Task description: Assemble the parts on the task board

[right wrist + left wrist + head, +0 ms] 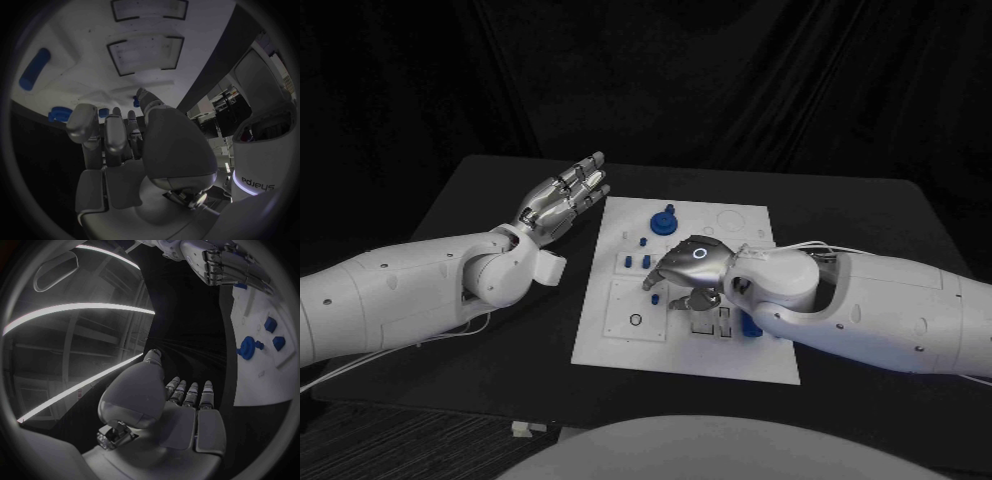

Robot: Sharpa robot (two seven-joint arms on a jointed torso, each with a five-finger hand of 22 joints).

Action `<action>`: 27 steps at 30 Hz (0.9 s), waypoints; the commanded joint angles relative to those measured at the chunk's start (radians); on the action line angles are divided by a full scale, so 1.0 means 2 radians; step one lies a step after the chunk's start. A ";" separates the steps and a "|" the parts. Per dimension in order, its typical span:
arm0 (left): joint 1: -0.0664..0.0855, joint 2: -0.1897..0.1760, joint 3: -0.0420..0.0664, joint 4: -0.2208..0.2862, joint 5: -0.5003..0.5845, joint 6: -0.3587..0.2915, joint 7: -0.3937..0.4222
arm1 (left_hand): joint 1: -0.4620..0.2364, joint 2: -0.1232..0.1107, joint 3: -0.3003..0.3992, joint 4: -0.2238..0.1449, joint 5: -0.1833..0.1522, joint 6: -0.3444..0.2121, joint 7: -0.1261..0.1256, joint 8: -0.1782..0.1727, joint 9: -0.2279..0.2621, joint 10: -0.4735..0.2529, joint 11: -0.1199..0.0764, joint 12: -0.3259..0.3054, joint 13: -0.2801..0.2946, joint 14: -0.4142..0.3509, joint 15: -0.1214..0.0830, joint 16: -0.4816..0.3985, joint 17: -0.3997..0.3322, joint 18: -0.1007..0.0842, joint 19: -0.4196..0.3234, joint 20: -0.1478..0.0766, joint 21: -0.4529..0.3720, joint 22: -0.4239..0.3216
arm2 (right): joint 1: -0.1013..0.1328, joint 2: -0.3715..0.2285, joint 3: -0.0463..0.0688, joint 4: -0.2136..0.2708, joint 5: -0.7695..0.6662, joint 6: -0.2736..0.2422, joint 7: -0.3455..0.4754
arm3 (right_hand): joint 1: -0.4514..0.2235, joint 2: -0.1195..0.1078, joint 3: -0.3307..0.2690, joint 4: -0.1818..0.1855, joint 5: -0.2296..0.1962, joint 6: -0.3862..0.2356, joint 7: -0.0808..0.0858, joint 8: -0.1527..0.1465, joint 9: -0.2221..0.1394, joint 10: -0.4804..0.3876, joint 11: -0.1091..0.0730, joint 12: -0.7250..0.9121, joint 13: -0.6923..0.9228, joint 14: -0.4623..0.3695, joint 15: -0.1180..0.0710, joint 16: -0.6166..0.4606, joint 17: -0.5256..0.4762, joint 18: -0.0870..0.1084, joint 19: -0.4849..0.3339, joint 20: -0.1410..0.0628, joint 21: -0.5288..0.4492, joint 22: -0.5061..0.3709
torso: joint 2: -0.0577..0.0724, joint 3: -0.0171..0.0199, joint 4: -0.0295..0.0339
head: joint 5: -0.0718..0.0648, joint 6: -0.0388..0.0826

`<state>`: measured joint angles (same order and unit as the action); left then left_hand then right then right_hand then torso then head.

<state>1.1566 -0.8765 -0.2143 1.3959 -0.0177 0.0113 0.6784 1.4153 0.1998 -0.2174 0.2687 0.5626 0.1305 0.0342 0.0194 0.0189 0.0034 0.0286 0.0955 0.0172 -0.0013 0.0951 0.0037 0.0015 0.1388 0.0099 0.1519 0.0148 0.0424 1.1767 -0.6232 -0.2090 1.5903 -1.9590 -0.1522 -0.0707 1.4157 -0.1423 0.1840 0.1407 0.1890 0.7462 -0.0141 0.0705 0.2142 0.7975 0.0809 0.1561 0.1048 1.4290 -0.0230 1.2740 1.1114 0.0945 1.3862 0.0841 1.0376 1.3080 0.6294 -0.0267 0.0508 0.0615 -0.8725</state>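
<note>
Over the task board [620, 340] at mid-table, the right hand [687, 270] curls down among small blue parts [635, 261]; whether it holds 1 cannot be told. Parts look light, rigid, slippery: pinch their sides. Farther off, the left hand [565, 197] hangs spread, empty.

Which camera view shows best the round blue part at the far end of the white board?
The head view: the round blue part stands unobstructed on the task board. The left wrist view shows it small and sideways. In the right wrist view it is half hidden.
</note>
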 commanded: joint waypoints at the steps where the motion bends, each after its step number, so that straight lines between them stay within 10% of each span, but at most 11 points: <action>1: -0.001 0.001 0.000 0.000 0.000 0.003 0.061 | 0.005 0.000 0.002 -0.001 0.002 -0.001 -0.001 0.000 0.001 -0.001 0.001 -0.002 -0.001 0.001 0.005 -0.002 -0.001 -0.006 0.002 0.004 -0.002 0.001 | 0.016 -0.013 0.001 0.006 0.023 -0.035 -0.020 | -0.006 -0.004 -0.021 0.019 -0.010 -0.006 -0.003 0.000 -0.006 -0.022 0.001 -0.002 -0.008 0.001 0.000 0.002 0.004 0.002 0.000 0.000 -0.002 0.065 | 0.000 0.0001 -0.0003 | -0.001 0.000; 6: -0.001 0.001 0.000 0.001 0.000 0.000 0.065 | -0.003 -0.001 -0.002 0.008 -0.006 -0.009 -0.042 -0.001 -0.001 -0.001 0.007 -0.003 -0.001 0.001 0.010 -0.002 -0.001 -0.004 0.002 0.012 -0.002 0.000 | 0.043 -0.036 0.001 0.012 0.076 -0.044 -0.019 | 0.007 -0.014 -0.042 0.068 -0.015 -0.004 0.002 0.003 -0.015 -0.033 0.005 0.003 -0.018 0.009 0.003 0.010 0.013 0.001 0.009 0.001 0.006 0.067 | -0.001 0.0000 -0.0004 | -0.001 0.000; 11: -0.001 0.001 0.000 0.001 0.000 0.000 0.066 | -0.004 -0.001 -0.002 0.008 -0.007 -0.010 -0.044 -0.001 -0.001 -0.001 0.006 -0.003 -0.001 0.001 0.010 -0.002 -0.001 -0.004 0.002 0.012 -0.002 0.000 | 0.068 -0.068 0.001 0.014 0.122 -0.057 -0.019 | -0.026 -0.028 -0.061 0.078 -0.041 0.009 0.010 0.009 -0.019 -0.021 0.007 0.015 -0.019 0.024 0.000 0.015 0.018 -0.002 0.024 -0.001 0.023 0.070 | 0.000 0.0002 -0.0002 | -0.003 0.000; 14: -0.001 0.002 0.000 0.001 0.000 -0.002 0.068 | -0.003 -0.001 -0.002 0.008 -0.004 -0.010 -0.044 -0.001 -0.001 -0.001 0.007 -0.004 -0.001 0.001 0.011 -0.002 -0.001 -0.004 0.002 0.013 -0.002 0.000 | 0.075 -0.087 0.001 0.014 0.134 -0.067 -0.019 | -0.045 -0.039 -0.070 0.079 -0.062 -0.062 -0.025 -0.007 -0.042 -0.002 0.005 0.021 -0.019 0.043 -0.003 0.050 0.065 -0.013 0.049 -0.005 0.087 0.086 | 0.000 0.0002 -0.0004 | -0.003 0.000; 18: -0.001 0.003 0.000 0.000 0.000 -0.004 0.072 | -0.001 -0.001 -0.001 0.006 -0.002 -0.011 -0.044 -0.001 -0.001 -0.002 -0.004 -0.009 -0.002 0.001 0.014 -0.002 -0.001 -0.005 0.002 0.015 -0.002 0.000 | 0.077 -0.103 0.001 0.011 0.141 -0.070 -0.021 | -0.058 -0.045 -0.077 0.079 -0.067 0.022 -0.027 0.013 -0.031 0.013 0.005 0.021 -0.020 0.043 -0.003 0.047 0.056 -0.015 0.054 -0.006 0.101 0.089 | 0.000 0.0000 -0.0001 | -0.003 0.000; 27: -0.001 0.004 0.000 0.000 0.000 -0.004 0.073 | 0.001 -0.001 0.000 0.005 0.000 -0.010 -0.041 -0.001 -0.001 -0.002 -0.010 -0.011 -0.002 0.001 0.015 -0.002 -0.001 -0.005 0.002 0.016 -0.002 0.000 | 0.059 -0.114 0.001 -0.008 0.139 -0.071 -0.017 | -0.053 -0.038 -0.071 0.079 -0.057 0.055 -0.001 0.019 -0.034 0.023 0.005 0.014 -0.020 0.043 -0.003 0.052 0.057 -0.015 0.055 -0.006 0.107 0.089 | 0.000 -0.0009 0.0001 | -0.004 0.000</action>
<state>1.1557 -0.8681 -0.2144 1.3928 -0.0177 0.0071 0.6785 1.4153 0.1998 -0.2216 0.2814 0.5586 0.1091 -0.0484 0.0194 0.0188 -0.0031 0.0150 0.0801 0.0145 0.0004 0.1183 0.0037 0.0008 0.1389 0.0135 0.1735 0.0148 0.0423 1.3005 -0.8510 -0.2077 1.5789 -1.6951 -0.2701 -0.0922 1.3060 -0.2289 0.0350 0.2988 0.0663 0.8460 -0.0189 0.1046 0.1459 0.8381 0.0905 0.1887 0.0642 1.4651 -0.0267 1.3752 1.2226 0.0773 1.4632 0.0749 1.2471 1.3077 0.6278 -0.0276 0.0503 0.0539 -0.8725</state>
